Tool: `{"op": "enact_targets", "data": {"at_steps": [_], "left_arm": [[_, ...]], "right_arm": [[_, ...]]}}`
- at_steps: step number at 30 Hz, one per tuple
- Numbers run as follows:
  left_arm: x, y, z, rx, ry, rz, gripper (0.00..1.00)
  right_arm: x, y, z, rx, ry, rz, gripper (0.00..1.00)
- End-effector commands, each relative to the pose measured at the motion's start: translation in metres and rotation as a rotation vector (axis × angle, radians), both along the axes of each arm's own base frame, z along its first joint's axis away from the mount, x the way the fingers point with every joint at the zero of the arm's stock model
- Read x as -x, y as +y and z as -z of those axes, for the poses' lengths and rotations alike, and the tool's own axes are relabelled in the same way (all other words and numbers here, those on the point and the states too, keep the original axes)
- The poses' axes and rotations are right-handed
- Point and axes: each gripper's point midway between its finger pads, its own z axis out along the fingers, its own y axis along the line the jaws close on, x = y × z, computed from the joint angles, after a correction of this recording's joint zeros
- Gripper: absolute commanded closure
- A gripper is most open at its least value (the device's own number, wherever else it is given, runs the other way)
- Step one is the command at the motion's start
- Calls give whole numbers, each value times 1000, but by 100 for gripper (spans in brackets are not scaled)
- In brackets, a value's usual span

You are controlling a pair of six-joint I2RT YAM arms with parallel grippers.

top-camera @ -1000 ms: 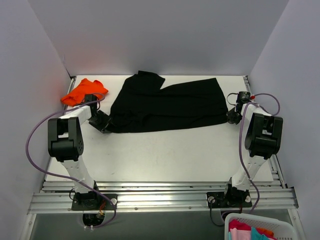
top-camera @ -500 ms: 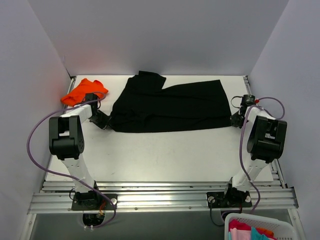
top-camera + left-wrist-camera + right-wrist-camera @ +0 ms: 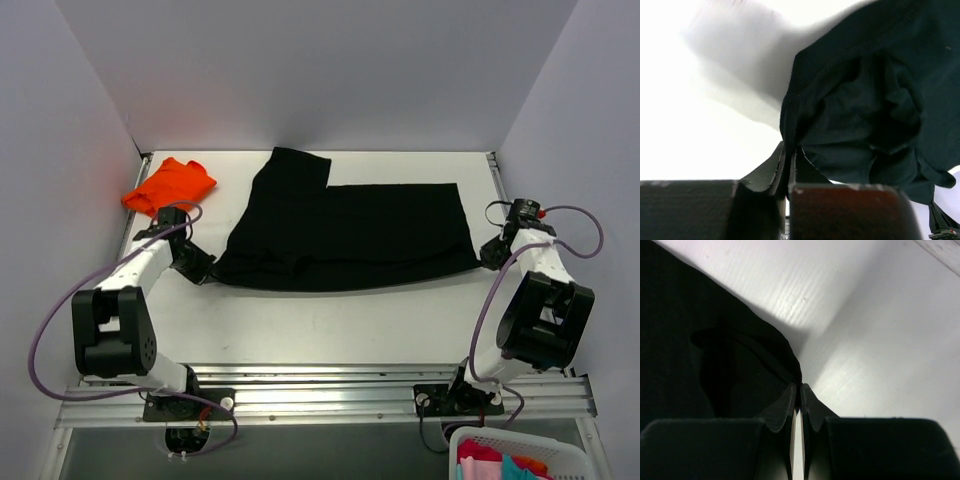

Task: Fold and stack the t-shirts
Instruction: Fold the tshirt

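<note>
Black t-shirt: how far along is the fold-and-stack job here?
Done: the orange t-shirt looks folded at the table's far-left corner. In hand: the left gripper and right gripper pinch opposite ends of the black t-shirt, stretched between them. Left: folding it and stacking the two.

Black t-shirt (image 3: 345,235) spread wide; orange t-shirt (image 3: 170,185) folded far-left.

Both arms folded at the elbow and splayed outward from the near edge, forearms held low. Left arm (image 3: 112,325) angled in from the left, left gripper (image 3: 200,268) pinched tight on the black shirt (image 3: 340,235) at its near left corner. Right arm (image 3: 545,315) mirrored on the right, right gripper (image 3: 487,255) clamped on the shirt's near right corner, fingers pressed together with cloth between.
</note>
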Motion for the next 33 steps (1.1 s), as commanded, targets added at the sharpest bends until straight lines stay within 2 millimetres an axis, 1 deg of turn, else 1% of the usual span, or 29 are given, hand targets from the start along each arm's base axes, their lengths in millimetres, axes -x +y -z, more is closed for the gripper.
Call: {"op": "enact_targets", "data": {"at_steps": [1,2,6,8,9,10,11,12,13,14,16,17,18,21,23,24,25,26,27,28,29,30,31,32,33], "left_arm": [[24,5,-11,-23,9,-21,98],[31,5,-12,-23,20,-20,98],[53,4,-13,-24,32,-19,97],[65,3,-11,-23,54,-19,94],[69,4,-10,-24,59,-16,82],[71,3,-12,-25,56,-15,72],[78,4,-9,-25,74,-16,61],[80,4,-9,-26,74,-13,37],[81,5,-13,-30,62,-14,28],[84,5,-14,-34,68,-17,21],[82,9,-21,-57,56,-19,15],[81,11,-24,-66,55,-18,15],[72,13,-34,-75,22,-17,15],[55,12,-44,-65,-20,-19,15],[34,7,-51,-31,-69,-20,17],[27,4,-50,-13,-71,-28,18],[18,1,-55,6,-96,-28,20],[5,-6,-59,28,-136,-19,23],[-1,-8,-55,31,-126,-16,24],[-14,-10,-62,28,-159,-9,25],[-18,-21,-63,23,-165,24,26],[-23,-25,-55,15,-141,39,27],[-32,-30,-61,11,-163,52,28],[-36,-35,-60,7,-167,68,28],[-37,-45,-55,4,-160,98,30]], "right_arm": [[38,-3,-8,47,80,10,100],[49,0,-4,44,104,11,100],[69,6,5,43,130,14,100],[77,8,6,40,147,17,100],[80,10,7,38,158,16,100],[85,8,7,50,174,16,100],[89,9,4,57,181,14,98],[89,9,2,63,185,14,93],[90,8,0,73,187,32,85],[94,7,-1,81,204,46,59],[96,3,-3,98,212,64,36],[97,1,-4,109,218,76,18],[97,1,-4,109,219,79,14],[93,-1,-9,113,211,87,13],[90,-2,-10,111,204,89,13],[87,0,-11,97,193,82,13],[85,2,-10,90,190,77,13],[81,2,-12,86,178,78,13],[79,1,-13,85,176,78,13],[77,1,-13,84,174,77,13],[74,0,-15,83,165,75,13],[72,1,-15,78,161,74,13],[71,1,-15,77,160,74,13],[68,0,-16,77,151,73,13],[68,0,-16,75,151,75,13]]}}
